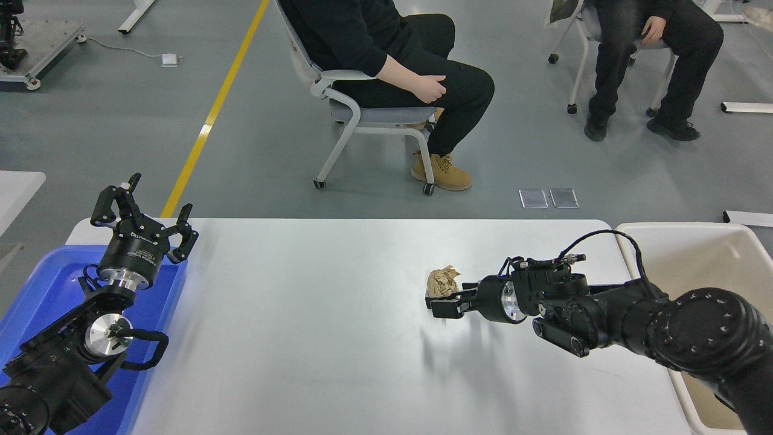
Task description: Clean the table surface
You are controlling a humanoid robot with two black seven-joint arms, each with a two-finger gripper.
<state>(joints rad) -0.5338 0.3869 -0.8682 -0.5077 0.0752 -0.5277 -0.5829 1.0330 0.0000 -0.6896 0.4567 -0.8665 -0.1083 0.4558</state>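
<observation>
The white table surface point(314, 338) fills the middle of the head view. A crumpled beige paper ball point(441, 280) lies on it right of centre. My right gripper point(445, 300) reaches in from the right, low over the table. It is open, with its fingertips at the ball's near side, touching or almost touching it. It does not hold the ball. My left gripper point(144, 208) is open and empty, parked level over the blue tray at the lower left.
A blue plastic tray point(36, 290) sits at the table's left end, and a beige rectangular bin point(694, 232) at its right end. Two people sit on wheeled chairs point(356, 115) beyond the far edge. A yellow line runs across the floor.
</observation>
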